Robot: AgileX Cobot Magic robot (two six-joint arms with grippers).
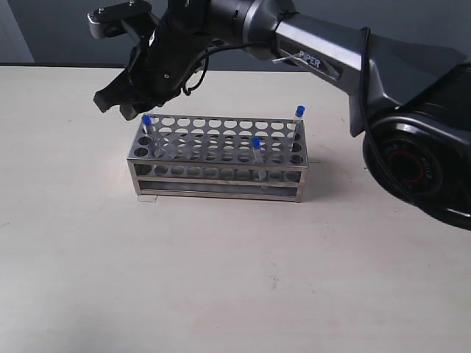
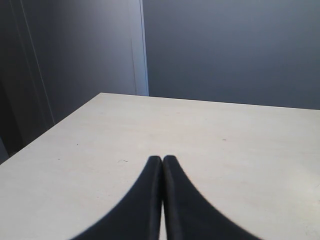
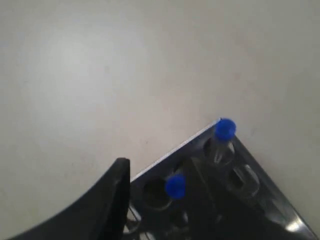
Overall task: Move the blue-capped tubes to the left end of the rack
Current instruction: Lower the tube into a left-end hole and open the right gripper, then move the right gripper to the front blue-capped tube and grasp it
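The right gripper (image 1: 118, 107) is standing open and is holding nothing. It is hovering just above and a little behind the left end of the rack (image 1: 221, 176). Directly under it, the corner tube (image 1: 146, 121) is standing upright in the back left hole. In the right wrist view two dark fingers are showing beside that rack corner. Two blue-capped tubes are sitting there in holes near each other: the corner tube (image 3: 225, 129) and a second tube (image 3: 175, 186), which is closer to the fingers but not touching them.

Farther along the rack, the middle tube (image 1: 256, 143) is standing toward the front, and the right-end tube (image 1: 299, 112) is standing in the back right corner. The rack is resting on the pale table (image 1: 221, 279). The right arm (image 1: 316, 62) is reaching across from the right.

The left gripper (image 2: 162, 160) is closed, its fingers pressing together on nothing, above the table.
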